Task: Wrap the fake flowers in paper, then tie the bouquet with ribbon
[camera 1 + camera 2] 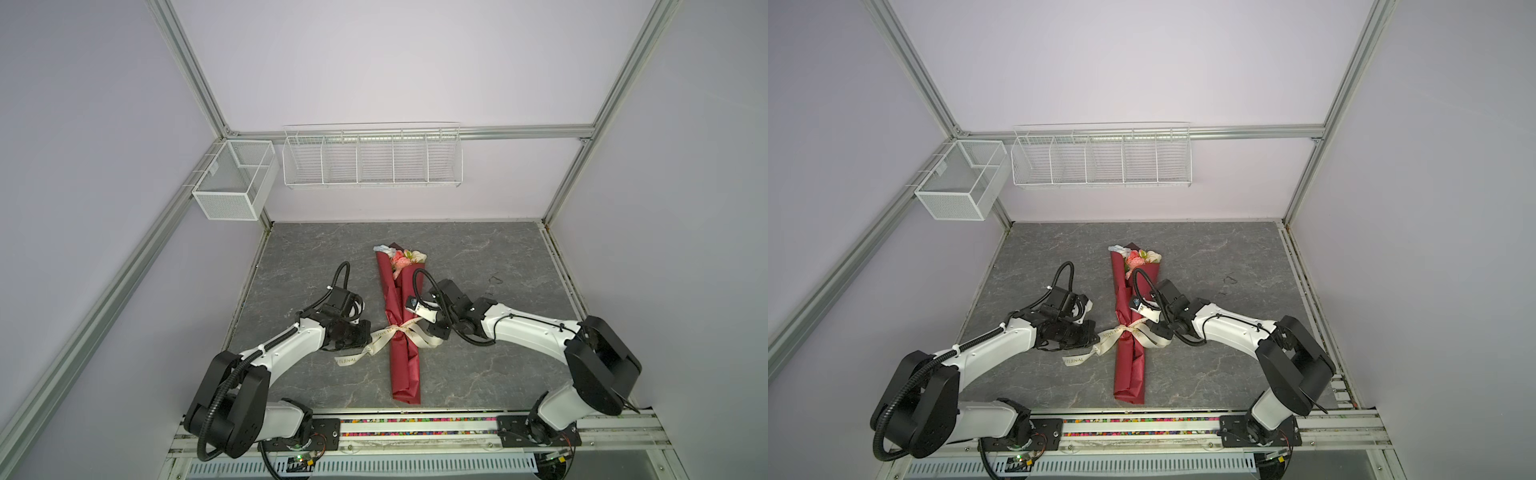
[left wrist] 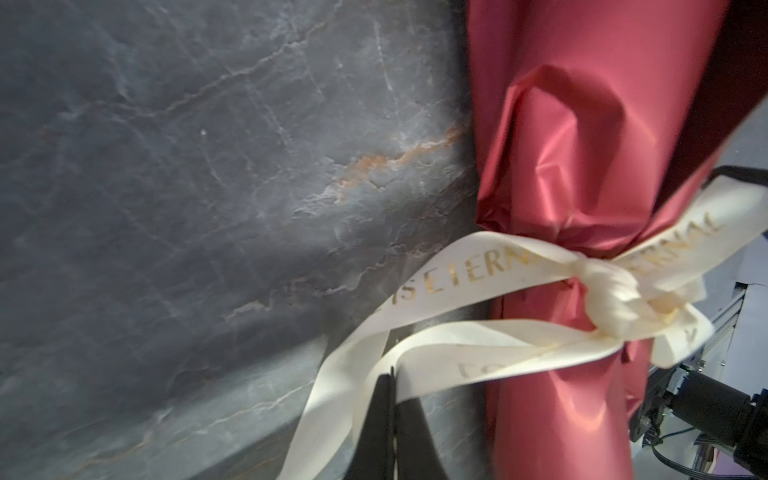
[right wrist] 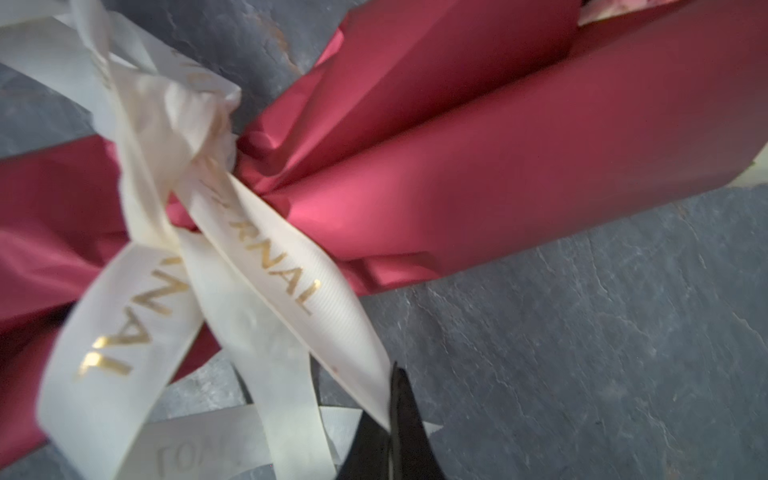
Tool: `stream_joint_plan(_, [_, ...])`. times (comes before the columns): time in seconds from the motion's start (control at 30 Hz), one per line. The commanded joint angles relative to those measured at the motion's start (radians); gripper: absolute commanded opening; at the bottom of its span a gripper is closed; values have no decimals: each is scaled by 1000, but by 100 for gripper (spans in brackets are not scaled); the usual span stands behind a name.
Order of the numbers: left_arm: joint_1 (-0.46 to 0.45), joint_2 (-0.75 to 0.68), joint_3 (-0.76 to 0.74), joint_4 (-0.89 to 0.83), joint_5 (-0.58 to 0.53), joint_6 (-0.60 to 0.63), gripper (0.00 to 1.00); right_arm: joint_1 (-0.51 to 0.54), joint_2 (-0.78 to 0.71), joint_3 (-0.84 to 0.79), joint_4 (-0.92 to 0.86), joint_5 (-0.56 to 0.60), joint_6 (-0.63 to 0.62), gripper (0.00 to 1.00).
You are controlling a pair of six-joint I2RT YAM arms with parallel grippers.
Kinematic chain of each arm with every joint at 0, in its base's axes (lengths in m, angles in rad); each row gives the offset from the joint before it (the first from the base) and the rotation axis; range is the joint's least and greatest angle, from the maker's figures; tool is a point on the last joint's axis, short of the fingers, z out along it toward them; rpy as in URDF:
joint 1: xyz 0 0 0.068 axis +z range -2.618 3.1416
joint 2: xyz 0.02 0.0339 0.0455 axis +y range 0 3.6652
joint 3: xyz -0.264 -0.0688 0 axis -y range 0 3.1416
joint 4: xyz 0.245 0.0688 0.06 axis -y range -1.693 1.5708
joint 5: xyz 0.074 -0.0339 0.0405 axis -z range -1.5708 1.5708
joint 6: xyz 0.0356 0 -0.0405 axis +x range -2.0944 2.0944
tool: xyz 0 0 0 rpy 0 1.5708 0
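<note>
The bouquet of fake flowers (image 1: 405,374) (image 1: 1129,374) lies lengthwise mid-table in dark-red paper (image 2: 582,145) (image 3: 498,145). Its pink and cream blooms (image 1: 401,259) point to the far side. A cream ribbon with gold lettering (image 2: 478,345) (image 3: 291,270) is knotted (image 2: 611,299) (image 3: 187,120) around its waist. My left gripper (image 1: 368,332) (image 1: 1096,334) (image 2: 392,374) sits just left of the knot, shut on a ribbon strand. My right gripper (image 1: 434,332) (image 1: 1160,332) (image 3: 395,374) is just right of the knot, shut on another strand.
A white wire rack (image 1: 372,160) hangs on the back wall and a mesh box (image 1: 232,183) on the left wall. A small dark scrap (image 1: 494,279) lies on the slate table (image 1: 478,374) at the far right. A rail (image 1: 415,424) runs along the front edge.
</note>
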Motion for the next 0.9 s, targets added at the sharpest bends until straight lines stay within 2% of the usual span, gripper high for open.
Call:
stream_joint_plan(0.0, [8, 32, 30, -42, -12, 10, 0, -3, -30, -24, -4, 75, 36, 6])
stream_joint_plan(0.23, [8, 48, 38, -52, -10, 18, 0, -8, -50, -43, 1, 194, 87, 6])
stream_joint_plan(0.37, [8, 24, 24, -52, -13, 27, 0, -11, -72, -43, 1, 157, 78, 6])
stream_joint_plan(0.6, [8, -20, 3, -43, 37, 17, 0, -15, -78, -77, -6, 240, 103, 6])
stream_joint_plan(0.7, [8, -61, -19, -62, -19, -11, 0, -22, -90, -85, -6, 285, 120, 6])
stream_joint_plan(0.8, [8, -106, -20, -89, -90, -40, 0, -30, -107, -91, -14, 282, 134, 6])
stream_joint_plan(0.87, [8, -129, -28, -69, -85, -53, 0, -32, -118, -98, -19, 283, 144, 6])
